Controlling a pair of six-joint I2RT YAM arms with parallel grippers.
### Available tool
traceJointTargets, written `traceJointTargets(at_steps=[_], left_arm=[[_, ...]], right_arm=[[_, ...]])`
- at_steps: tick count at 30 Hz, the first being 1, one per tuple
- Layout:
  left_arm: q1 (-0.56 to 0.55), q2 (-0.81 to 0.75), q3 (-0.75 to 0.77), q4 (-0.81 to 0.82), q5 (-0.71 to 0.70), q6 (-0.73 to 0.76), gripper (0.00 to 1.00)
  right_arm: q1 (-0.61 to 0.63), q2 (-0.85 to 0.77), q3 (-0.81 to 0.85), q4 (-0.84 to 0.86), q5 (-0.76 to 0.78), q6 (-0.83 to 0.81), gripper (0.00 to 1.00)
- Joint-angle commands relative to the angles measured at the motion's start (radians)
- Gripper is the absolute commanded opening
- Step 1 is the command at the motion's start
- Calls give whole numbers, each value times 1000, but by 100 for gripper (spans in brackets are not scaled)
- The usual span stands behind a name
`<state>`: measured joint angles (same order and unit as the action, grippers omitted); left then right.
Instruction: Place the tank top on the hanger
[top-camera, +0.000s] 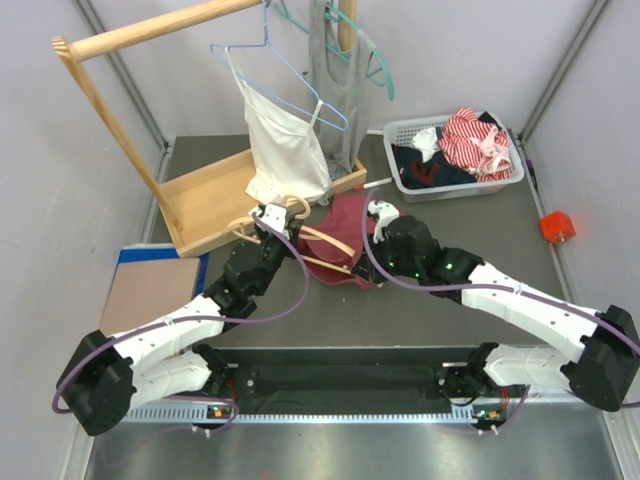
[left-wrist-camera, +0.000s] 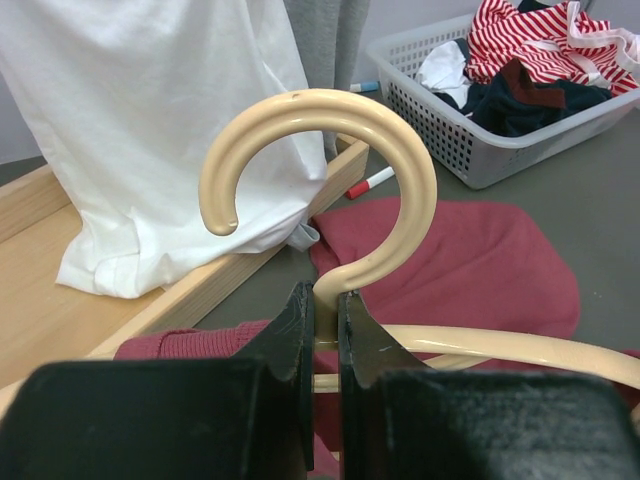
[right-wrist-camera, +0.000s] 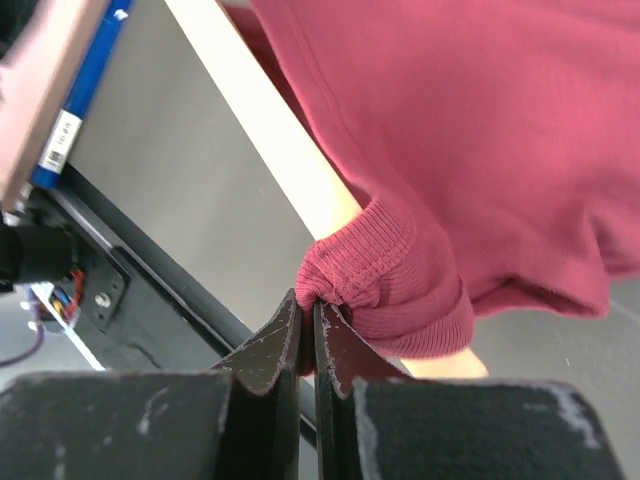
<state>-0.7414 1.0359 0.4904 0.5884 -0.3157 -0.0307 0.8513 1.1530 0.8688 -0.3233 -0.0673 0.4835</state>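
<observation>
Left wrist view: the left gripper (left-wrist-camera: 325, 300) squeezes the hanger (left-wrist-camera: 400, 180) just under its hook. The right gripper (right-wrist-camera: 308, 310) pinches the top (right-wrist-camera: 480, 150) by its edge, against the hanger's arm. The top hangs mostly under the hanger. A hard pull might make that small pinch slip off.

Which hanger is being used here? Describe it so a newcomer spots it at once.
Just in front of the wooden clothes rack, a dark red tank top hangs over the table. The hanger is held up with it, hook pinched in the left gripper. It is thick and pale tan, unlike the thin blue wire hanger and the teal hanger hung up on the rack.
</observation>
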Motion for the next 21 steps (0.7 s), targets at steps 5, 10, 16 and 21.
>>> traceJointTargets(at_steps=[5,10,16,21], left_arm=[[-6,-63,-13,97,26,-51,0],[-6,-51,0,90,44,-58,0],[-6,-43,16,68,75,-54,0],[-6,-42,30,39,155,-9,0]], right_arm=[[17,57,125,104,-3,-14,0],[28,97,166,135,-17,-16,0],[52,132,208,144,-32,-36,0],[61,151,234,124,-45,-69,31]])
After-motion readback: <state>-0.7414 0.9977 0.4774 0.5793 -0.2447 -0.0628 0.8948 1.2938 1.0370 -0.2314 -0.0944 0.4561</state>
